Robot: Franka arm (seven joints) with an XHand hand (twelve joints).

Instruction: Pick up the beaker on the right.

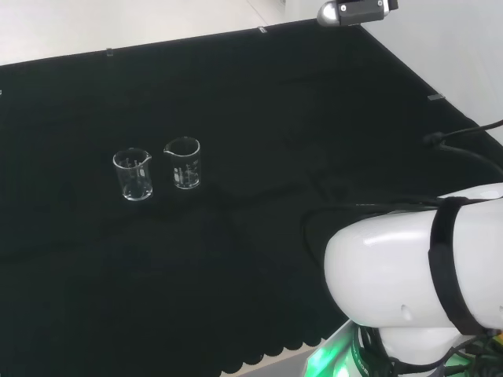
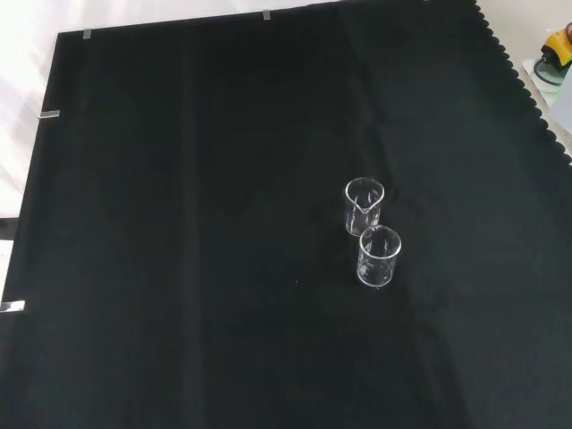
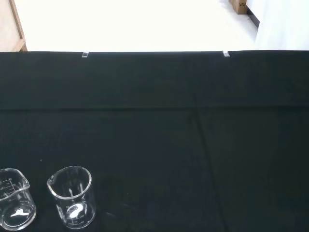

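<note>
The black cloth (image 2: pixel 179 268) carries two clear glass beakers, upright and just apart: right beaker (image 1: pixel 182 162), left beaker (image 1: pixel 133 174). Hand state: cannot tell.

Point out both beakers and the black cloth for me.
Right beaker (image 1: pixel 182 163), head view, on its glass wall.
Left beaker (image 1: pixel 133 174), head view, on its glass wall.
Black cloth (image 1: pixel 259 102), head view, on a bare patch.
</note>
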